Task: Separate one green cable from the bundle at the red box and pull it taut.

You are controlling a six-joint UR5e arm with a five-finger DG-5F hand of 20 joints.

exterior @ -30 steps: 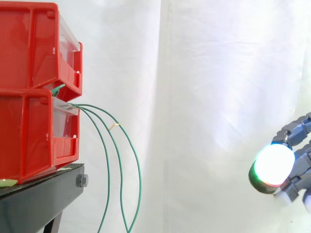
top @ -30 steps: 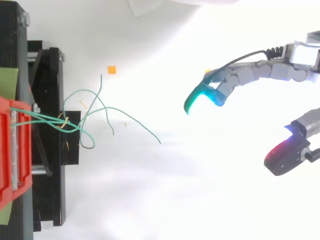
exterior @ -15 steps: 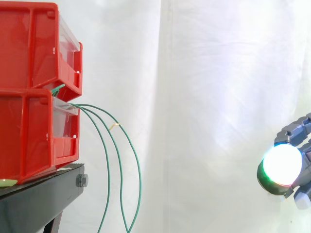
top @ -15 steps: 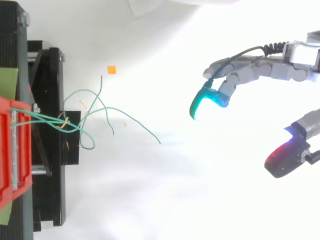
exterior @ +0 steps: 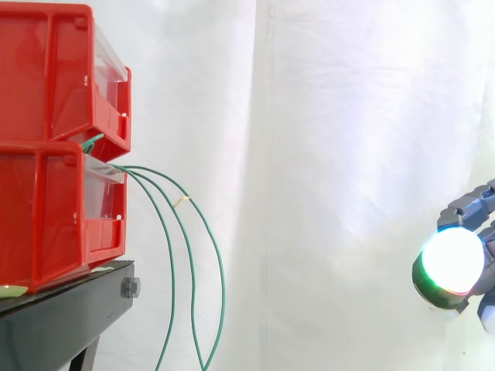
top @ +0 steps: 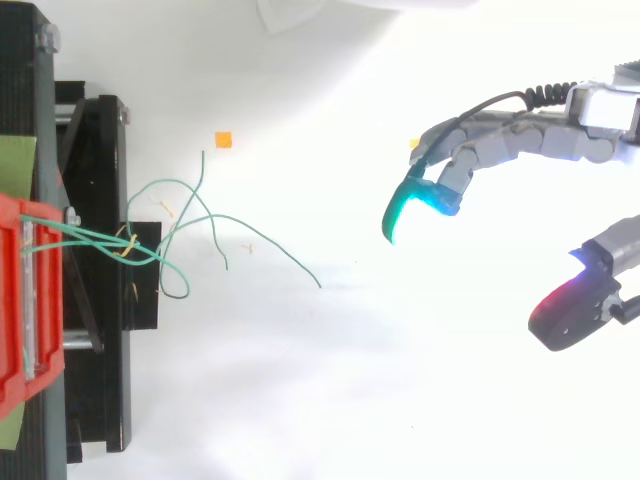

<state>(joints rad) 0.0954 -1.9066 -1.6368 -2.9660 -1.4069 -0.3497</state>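
Note:
Three green cables (exterior: 191, 232) come out of the gap between the two stacked red bins (exterior: 48, 139) and hang in long arcs below the stand's edge. From above, the cables (top: 205, 215) fan out from the red bin (top: 14, 300), their loose ends lying apart. My hand (top: 505, 145) is far to the right of them, well clear of every cable. Its fingers are loosely bent, the cyan-tipped fingers and the red-glowing thumb (top: 566, 310) spread wide with nothing between them. A glowing white fingertip (exterior: 452, 263) shows low at the right in the side view.
The bins rest on a black stand (exterior: 66, 309) at the left. A small orange square (top: 223, 140) lies on the white floor above the cable ends. A white curtain hangs behind, and a wide gap lies between cables and hand.
My cyan-tipped fingers have curled back slightly to the right, away from the bins, and a little lower. The cables hang as before.

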